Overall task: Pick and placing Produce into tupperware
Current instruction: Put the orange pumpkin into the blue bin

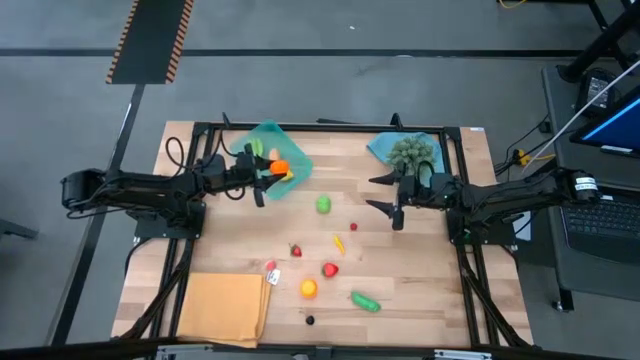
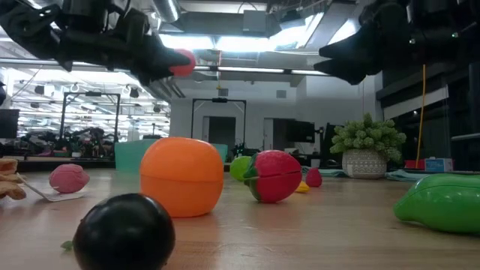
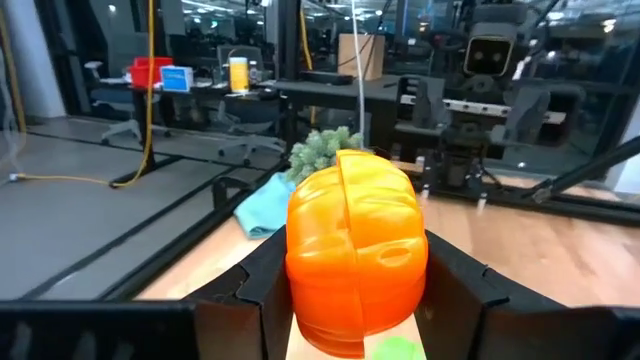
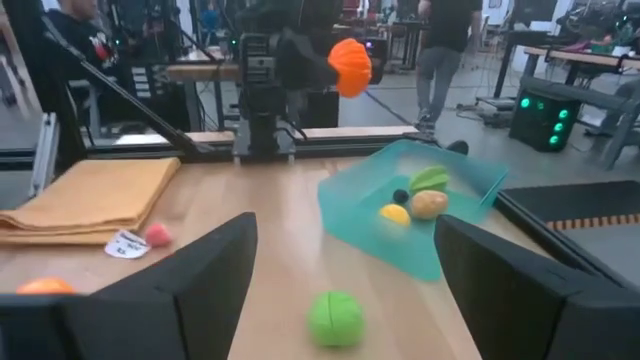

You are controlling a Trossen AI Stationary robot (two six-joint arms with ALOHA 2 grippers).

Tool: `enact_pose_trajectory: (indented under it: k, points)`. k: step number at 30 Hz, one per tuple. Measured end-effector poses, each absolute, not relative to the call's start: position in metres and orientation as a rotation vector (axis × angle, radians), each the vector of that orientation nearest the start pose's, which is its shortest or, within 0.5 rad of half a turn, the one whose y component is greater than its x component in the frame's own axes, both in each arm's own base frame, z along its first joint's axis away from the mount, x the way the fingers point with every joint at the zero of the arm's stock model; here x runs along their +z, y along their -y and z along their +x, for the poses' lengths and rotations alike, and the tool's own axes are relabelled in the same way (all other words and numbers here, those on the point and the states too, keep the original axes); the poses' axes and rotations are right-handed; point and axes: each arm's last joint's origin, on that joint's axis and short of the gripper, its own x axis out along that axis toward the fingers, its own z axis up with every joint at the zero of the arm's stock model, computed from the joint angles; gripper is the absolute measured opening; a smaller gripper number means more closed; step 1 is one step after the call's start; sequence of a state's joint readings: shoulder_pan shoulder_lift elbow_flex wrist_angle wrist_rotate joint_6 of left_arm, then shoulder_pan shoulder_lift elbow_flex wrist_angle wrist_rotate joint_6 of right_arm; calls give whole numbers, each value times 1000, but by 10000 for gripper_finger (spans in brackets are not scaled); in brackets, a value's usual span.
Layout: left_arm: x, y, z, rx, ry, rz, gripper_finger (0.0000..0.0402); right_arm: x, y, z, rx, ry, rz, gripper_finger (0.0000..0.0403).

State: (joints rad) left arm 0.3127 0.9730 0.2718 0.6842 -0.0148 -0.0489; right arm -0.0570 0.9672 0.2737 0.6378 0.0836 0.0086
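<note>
the left gripper (image 1: 272, 172) was up above the table, over the edge of the teal tupperware (image 1: 292, 150). its two fingers were squeezed on an orange pumpkin toy (image 3: 357, 250), and the toy hung in the air, not touching the tray. inside the tupperware sat a yellow piece (image 4: 395, 213), a tan piece (image 4: 429, 204), a green piece (image 4: 429, 179) and a small dark berry (image 4: 401, 196).

the right gripper (image 1: 388, 193) was near the middle of the table, beside the bushy grey-green plant (image 1: 412, 152). its fingers were wide apart and held nothing.

more produce lay on the wood between the two arms. a round green fruit (image 1: 323, 204) was close to the tray. farther off were a small red berry (image 1: 353, 227), a yellow pepper (image 1: 339, 242), a strawberry (image 1: 296, 251), a red fruit (image 1: 330, 269), an orange fruit (image 1: 308, 289), a green cucumber (image 1: 365, 301) and a black berry (image 1: 310, 320). a pink piece (image 1: 271, 266) lay just beside the folded orange-tan mat (image 1: 222, 308) at the table's front corner.
</note>
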Motion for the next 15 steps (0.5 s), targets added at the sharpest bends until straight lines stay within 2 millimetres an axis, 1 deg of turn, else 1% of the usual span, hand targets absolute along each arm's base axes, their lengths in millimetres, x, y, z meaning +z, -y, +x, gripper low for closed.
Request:
enact_pose_trajectory:
  k: [6, 9, 12, 15]
  points:
    - [207, -66, 183, 363, -19, -46, 153, 205, 13, 193, -143, -60, 17, 307]
    - [206, -69, 181, 382, -31, -54, 152, 204, 15, 193, -191, -60, 15, 305]
    - [206, -73, 180, 401, -28, -63, 152, 203, 17, 192, -254, -76, 13, 290]
    - [204, -75, 179, 445, -39, -65, 152, 202, 17, 192, -262, -79, 17, 260]
